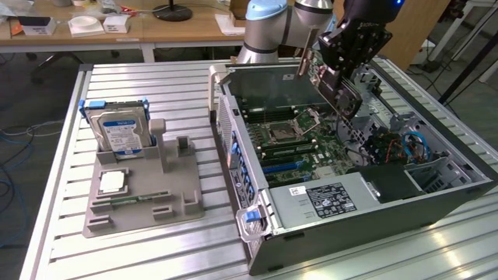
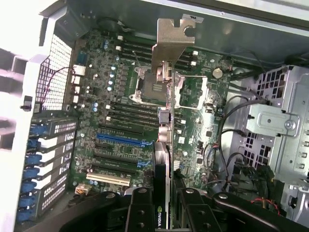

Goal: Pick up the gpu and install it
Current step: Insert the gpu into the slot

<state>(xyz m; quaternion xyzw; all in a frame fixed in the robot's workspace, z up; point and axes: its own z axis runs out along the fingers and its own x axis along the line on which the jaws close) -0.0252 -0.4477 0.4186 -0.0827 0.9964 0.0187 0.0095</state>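
gpu [image 2: 165, 121] — thin dark card, silver bracket, held edge-down above motherboard [image 2: 111, 111].

A metal table [image 1: 148, 79] of long ribbed aluminium slats fills most of the exterior view, with bare strips showing at the upper left and along the bottom of the frame. Two things sit directly on it. In the lower left a grey moulded parts holder [image 1: 132, 224] rests flat on the slats. Just beside it, from the centre to the right of the frame, a dark computer case [image 1: 365, 236] lies on its side with its open face upward.
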